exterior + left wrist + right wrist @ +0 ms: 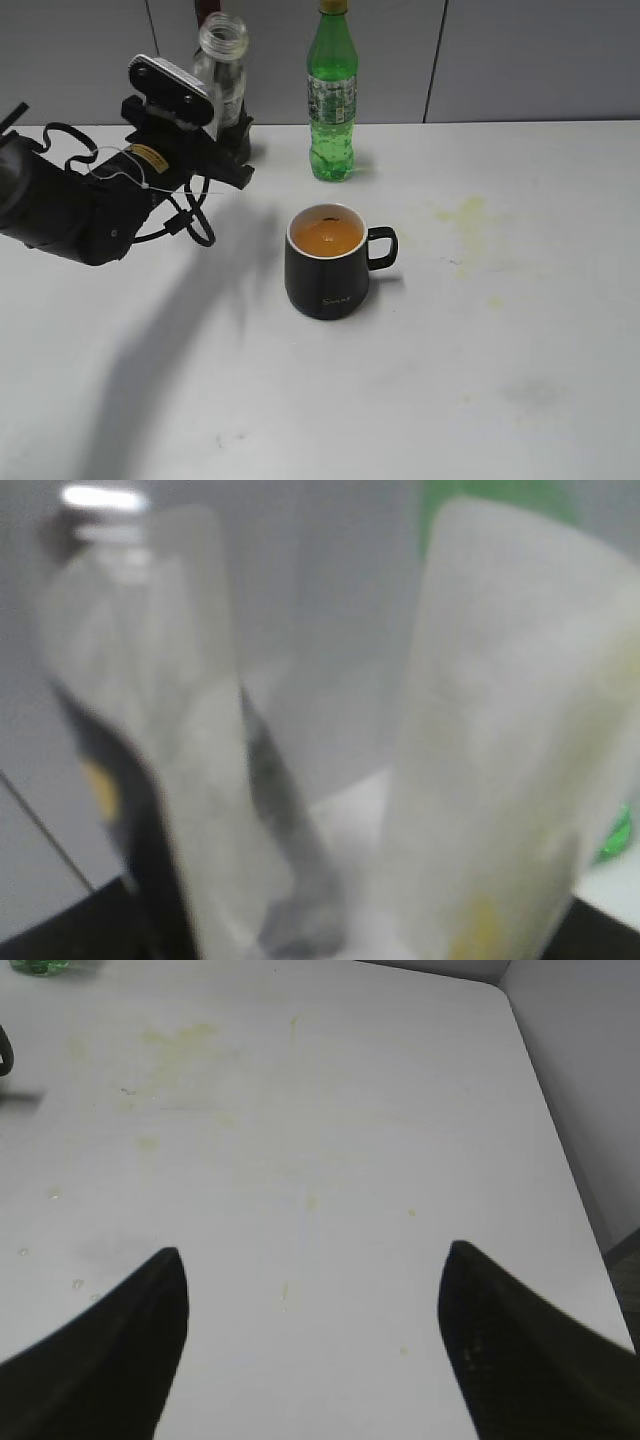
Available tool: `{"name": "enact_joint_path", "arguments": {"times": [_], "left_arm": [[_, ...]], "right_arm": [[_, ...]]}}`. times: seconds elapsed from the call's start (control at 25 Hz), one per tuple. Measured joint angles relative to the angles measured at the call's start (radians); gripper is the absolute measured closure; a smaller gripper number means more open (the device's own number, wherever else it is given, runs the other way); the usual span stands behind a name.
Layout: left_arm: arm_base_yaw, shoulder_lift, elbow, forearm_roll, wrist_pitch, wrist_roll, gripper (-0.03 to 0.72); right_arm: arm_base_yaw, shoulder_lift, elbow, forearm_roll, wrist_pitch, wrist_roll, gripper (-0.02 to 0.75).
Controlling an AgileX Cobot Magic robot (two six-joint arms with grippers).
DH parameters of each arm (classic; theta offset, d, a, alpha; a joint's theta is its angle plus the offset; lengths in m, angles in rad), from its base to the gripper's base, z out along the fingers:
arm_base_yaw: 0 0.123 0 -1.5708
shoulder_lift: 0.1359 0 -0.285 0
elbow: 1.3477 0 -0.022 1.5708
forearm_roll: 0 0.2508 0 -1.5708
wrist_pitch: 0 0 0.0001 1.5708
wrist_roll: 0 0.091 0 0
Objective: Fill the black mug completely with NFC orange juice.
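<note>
Sitting mid-worktop: the squat matte black mug point(327, 273), cream inside, loop handle to the right, brimming with cloudy NFC orange juice point(326, 235).

Left end effector point(228, 150) sits by the clear empty bottle point(222, 62), fingers spread, and it's grasping it. Right end effector point(312, 1305) is released over the smooth white worktop point(330, 1140). A glossy green soda bottle point(332, 95) stands behind.

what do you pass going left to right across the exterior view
left arm → clear bottle → black mug holding orange juice, green bottle straight behind it → yellowish stains on the table
</note>
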Motion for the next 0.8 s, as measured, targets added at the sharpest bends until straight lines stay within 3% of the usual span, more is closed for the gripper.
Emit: {"name": "enact_joint_path", "arguments": {"times": [0.16,0.4,0.64,0.8], "left_arm": [[0.000,0.000,0.000,-0.118,0.112,-0.183,0.219],[0.056,0.010,-0.001,-0.252,0.162,-0.237,0.219],[0.158,0.085,-0.006,-0.196,0.139,-0.329,0.219],[0.184,0.139,-0.035,-0.155,0.126,-0.363,0.219]], "right_arm": [[0.000,0.000,0.000,0.000,0.000,0.000,0.146],[0.000,0.000,0.000,0.000,0.000,0.000,0.146],[0.000,0.000,0.000,0.000,0.000,0.000,0.146],[0.000,0.000,0.000,0.000,0.000,0.000,0.146]]}}
